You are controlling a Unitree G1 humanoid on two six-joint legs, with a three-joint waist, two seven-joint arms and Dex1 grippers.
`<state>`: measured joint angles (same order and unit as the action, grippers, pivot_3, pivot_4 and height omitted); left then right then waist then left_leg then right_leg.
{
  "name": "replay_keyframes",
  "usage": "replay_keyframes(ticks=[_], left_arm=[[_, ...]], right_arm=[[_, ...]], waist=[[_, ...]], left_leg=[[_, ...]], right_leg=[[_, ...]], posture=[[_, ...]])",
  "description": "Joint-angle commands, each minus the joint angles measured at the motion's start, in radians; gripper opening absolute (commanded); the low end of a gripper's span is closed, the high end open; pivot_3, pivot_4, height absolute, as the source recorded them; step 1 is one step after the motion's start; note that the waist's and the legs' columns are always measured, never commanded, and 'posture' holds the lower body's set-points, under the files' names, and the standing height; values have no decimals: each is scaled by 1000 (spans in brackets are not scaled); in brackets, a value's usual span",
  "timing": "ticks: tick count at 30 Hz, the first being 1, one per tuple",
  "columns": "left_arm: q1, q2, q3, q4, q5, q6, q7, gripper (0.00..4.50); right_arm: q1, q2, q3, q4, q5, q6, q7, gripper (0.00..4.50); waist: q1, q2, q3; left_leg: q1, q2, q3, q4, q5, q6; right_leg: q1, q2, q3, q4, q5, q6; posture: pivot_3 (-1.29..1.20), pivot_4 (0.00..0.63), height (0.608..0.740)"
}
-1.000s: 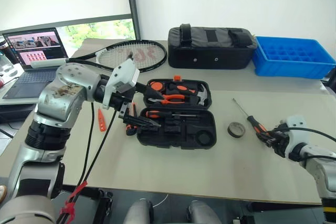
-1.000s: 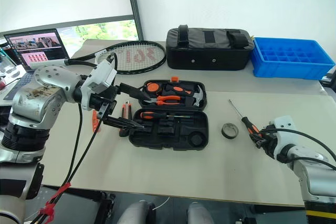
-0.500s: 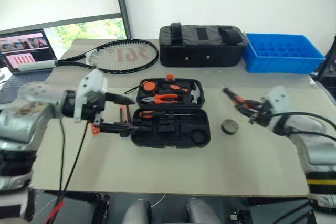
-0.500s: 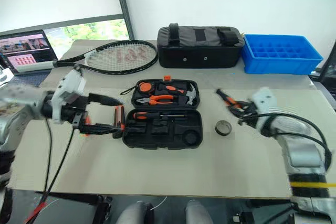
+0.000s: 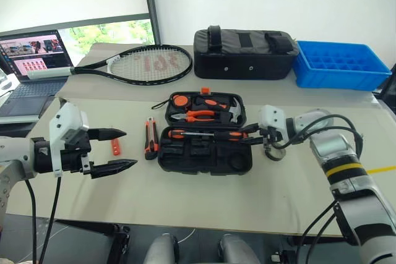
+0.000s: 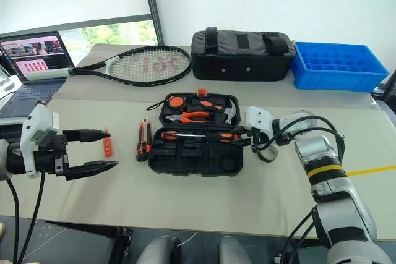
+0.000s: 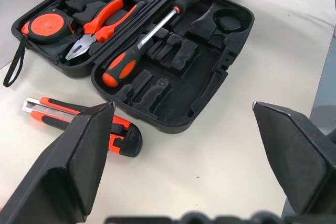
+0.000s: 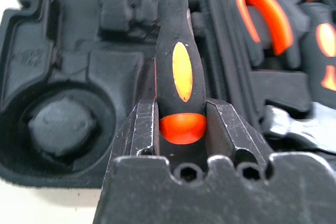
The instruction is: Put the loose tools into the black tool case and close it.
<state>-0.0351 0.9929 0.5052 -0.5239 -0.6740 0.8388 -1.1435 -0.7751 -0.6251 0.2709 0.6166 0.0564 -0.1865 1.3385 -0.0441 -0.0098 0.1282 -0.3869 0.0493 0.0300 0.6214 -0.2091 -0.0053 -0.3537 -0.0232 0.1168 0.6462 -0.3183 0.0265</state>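
Note:
The black tool case (image 5: 204,166) lies open mid-table, with one orange-and-black screwdriver (image 5: 184,133) in its front half. My right gripper (image 8: 181,114) is shut on a second orange-and-black screwdriver (image 8: 176,72), which it holds low over the right side of that front half, shaft pointing left. The dark tape roll (image 6: 266,154) sits on the table just right of the case, beside the right gripper (image 5: 250,135). The utility knife (image 5: 150,146) lies left of the case, with the slim orange screwdriver (image 5: 115,146) farther left. My left gripper (image 5: 127,148) hangs open and empty by that slim screwdriver.
The case's back half holds pliers (image 5: 197,115), a tape measure and a hammer. A tennis racket (image 5: 148,65), a black fabric bag (image 5: 247,54) and a blue crate (image 5: 343,66) line the back. A laptop (image 5: 28,60) stands at far left.
My right gripper carried the screwdriver from the table at the right to over the case. My left arm drew back to the left, away from the case, still open. The camera shifted.

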Motion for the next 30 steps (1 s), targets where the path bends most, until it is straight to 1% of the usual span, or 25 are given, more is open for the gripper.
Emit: replay_keyframes(ticks=[1,4,6,9,10,13,14,16,18,22,24,25,26,27,29,30], left_arm=[[14,15,47,-35,-30,5,26,4500],[12,22,42,-32,-42,3,38,4500],[5,28,34,-28,-47,-1,44,4500],[-12,35,14,-19,-52,-8,52,4500],[-19,37,6,-16,-51,-10,54,4500],[-33,44,-13,-4,-48,-19,55,4500],[-38,45,-19,-1,-48,-21,55,4500],[-46,48,-24,5,-50,-24,55,4500],[-53,50,-28,12,-50,-27,53,4500],[-65,52,-52,30,-43,-44,50,4500],[-75,52,-66,37,-43,-51,51,4500],[-79,53,-70,39,-45,-53,52,4500],[-83,54,-72,40,-47,-54,52,4500],[-85,54,-73,41,-49,-53,51,4500],[-86,57,-74,44,-49,-54,47,4500],[-86,58,-74,45,-48,-55,45,4500]], right_arm=[[-57,35,1,51,-16,-53,15,879],[-75,57,1,87,-31,-63,18,879],[-82,65,-2,103,-42,-69,7,1892],[-86,68,-9,120,-54,-74,-15,2891],[-87,66,-11,124,-55,-71,-19,3148],[-86,51,-14,126,-61,-59,-20,4260],[-83,44,-20,120,-57,-59,-15,4463],[-81,41,-40,103,-43,-49,-23,4463],[-80,50,-71,65,1,6,-26,4463],[-50,92,-117,-56,109,151,-9,4463],[-23,117,-127,-102,133,182,-20,4463],[-13,124,-128,-113,135,190,-30,3945],[-2,131,-129,-123,138,196,-31,3798],[12,139,-124,-128,134,192,-36,3371],[31,148,-112,-135,126,184,-38,2736],[37,149,-107,-137,122,181,-37,2320]], waist=[[-2,0,0],[-6,0,0],[-6,0,0],[-5,0,0],[-4,0,0],[-4,0,0],[-4,0,0],[-3,0,0],[-3,0,0],[-8,0,0],[-10,0,0],[-9,0,0],[-8,0,0],[-7,0,0],[-4,0,0],[-3,0,0]], left_leg=[[1,0,0,-1,0,0],[3,0,0,-3,0,0],[4,0,0,-4,0,0],[4,0,0,-4,0,-1],[4,0,0,-4,0,-1],[4,0,0,-5,0,-1],[4,0,1,-5,0,-1],[4,0,1,-6,0,-1],[4,0,1,-6,0,-1],[4,0,1,-6,0,-1],[4,1,0,-6,0,-1],[4,1,0,-6,0,-1],[4,1,0,-6,0,-1],[3,1,0,-6,0,-1],[3,0,0,-6,0,-1],[3,0,0,-6,0,-1]], right_leg=[[0,0,0,0,0,-1],[0,1,0,1,1,-2],[0,1,0,1,1,-3],[0,0,-1,1,1,-3],[0,0,-1,1,1,-3],[0,0,-1,1,1,-3],[0,0,-1,1,1,-3],[0,0,-2,0,1,-3],[0,0,-2,0,1,-3],[-1,0,-2,1,1,-3],[-1,1,-2,1,1,-3],[-1,1,-3,1,1,-3],[-1,1,-3,1,1,-3],[-1,1,-3,1,1,-3],[-1,0,-3,1,1,-3],[-1,0,-3,1,1,-3]], posture=[[0,150,707],[0,150,707],[0,150,707],[0,150,707],[0,150,707],[0,150,707],[0,150,707],[0,150,707],[0,150,707],[0,150,707],[0,150,707],[0,150,707],[0,150,707],[0,150,707],[0,150,707],[0,150,707]])
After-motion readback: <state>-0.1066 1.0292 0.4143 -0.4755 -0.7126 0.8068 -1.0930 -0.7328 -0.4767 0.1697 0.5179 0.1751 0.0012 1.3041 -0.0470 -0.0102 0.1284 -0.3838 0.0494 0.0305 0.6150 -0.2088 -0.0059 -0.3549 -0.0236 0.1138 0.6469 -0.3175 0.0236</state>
